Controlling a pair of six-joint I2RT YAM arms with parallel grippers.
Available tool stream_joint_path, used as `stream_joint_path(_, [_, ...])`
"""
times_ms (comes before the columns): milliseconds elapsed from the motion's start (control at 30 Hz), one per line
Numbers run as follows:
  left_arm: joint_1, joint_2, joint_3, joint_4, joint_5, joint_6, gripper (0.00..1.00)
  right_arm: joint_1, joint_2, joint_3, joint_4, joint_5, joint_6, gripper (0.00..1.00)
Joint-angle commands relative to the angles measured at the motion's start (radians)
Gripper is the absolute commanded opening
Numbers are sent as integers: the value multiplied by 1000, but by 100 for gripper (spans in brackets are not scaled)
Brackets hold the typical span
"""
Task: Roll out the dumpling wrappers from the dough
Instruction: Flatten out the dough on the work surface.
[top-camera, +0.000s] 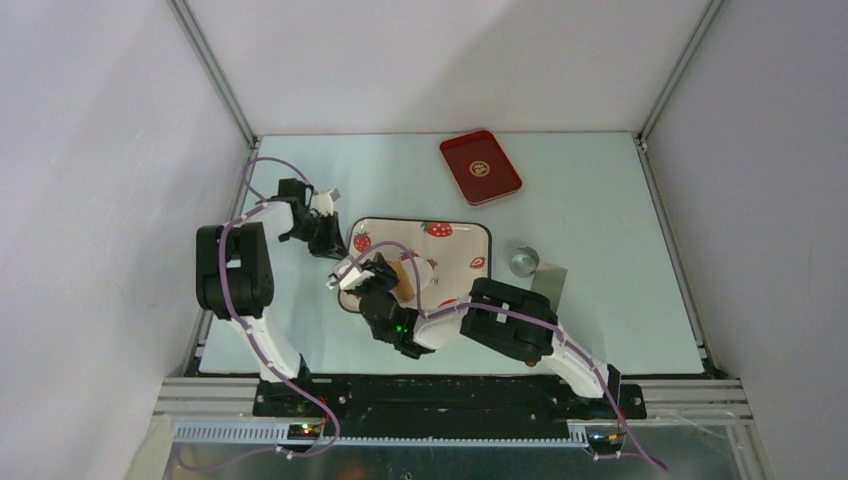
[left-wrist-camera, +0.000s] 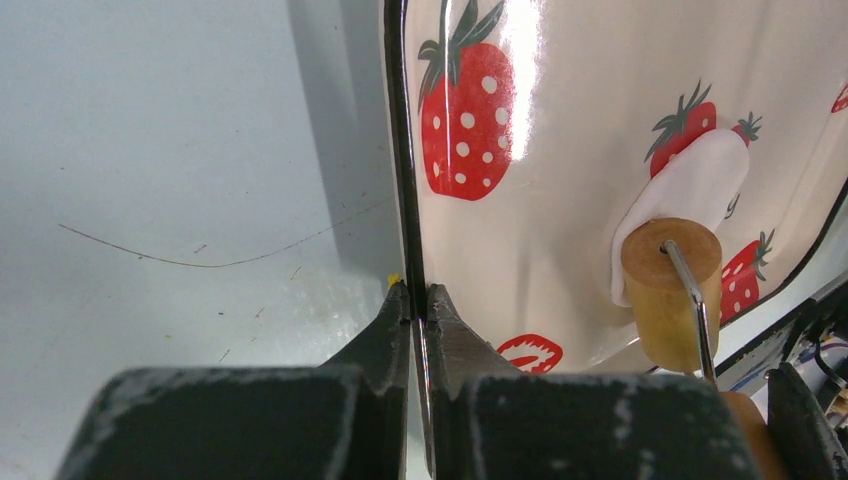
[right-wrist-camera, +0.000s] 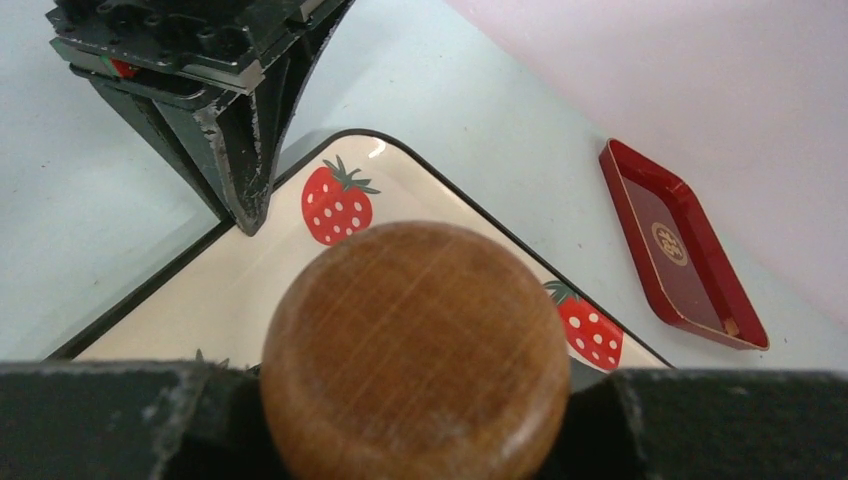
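A cream tray (top-camera: 455, 240) printed with strawberries lies mid-table. My left gripper (left-wrist-camera: 418, 300) is shut on the tray's black left rim (left-wrist-camera: 396, 150), one finger on each side of it. The dough (left-wrist-camera: 695, 180) is a flattened white piece on the tray, and a wooden roller (left-wrist-camera: 668, 290) rests on its left side. My right gripper (right-wrist-camera: 415, 400) is shut on the roller's round brown handle (right-wrist-camera: 415, 350), over the tray's near-left part (top-camera: 378, 280). No separate dumpling wrappers are in view.
A small red tray (top-camera: 480, 166) sits at the back of the table, also visible in the right wrist view (right-wrist-camera: 680, 250). A small silvery round cup (top-camera: 523, 261) and a grey square piece (top-camera: 549, 282) lie right of the strawberry tray.
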Motion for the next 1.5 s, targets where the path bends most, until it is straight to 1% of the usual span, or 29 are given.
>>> stream_joint_path(0, [2,-60,0,16,35,6,0,30,58,7,-122,-30,74,0])
stream_joint_path(600, [3,-56,0,16,30,4,0,65,82,80,-183,-40,71,0])
stream_joint_path(800, [3,-54,0,16,28,5,0,75,84,127,-193,-36,33,0])
stream_joint_path(967, [2,-55,0,19,25,6,0,67,46,182,-164,-17,-96,0])
stream_joint_path(1067, [2,-53,0,19,26,5,0,52,-14,186,-116,-5,-215,0])
stream_joint_path(1233, [2,-52,0,19,30,5,0,12,-136,114,-48,-33,-374,0])
stream_joint_path(1300, [2,-55,-1,19,35,5,0,-8,-211,75,-50,-52,-425,0])
stream_joint_path(1333, [2,-57,-1,19,37,6,0,-23,-232,62,-64,-71,-427,0])
stream_joint_path(1400, [2,-59,-1,19,40,7,0,-49,-307,33,-199,-99,-379,0])
stream_joint_path(1433, [2,-60,-1,19,40,6,0,-57,-365,29,-326,-111,-315,0])
stream_joint_path(1467, [3,-61,-1,19,42,5,0,-75,-395,28,-396,-135,-274,0])
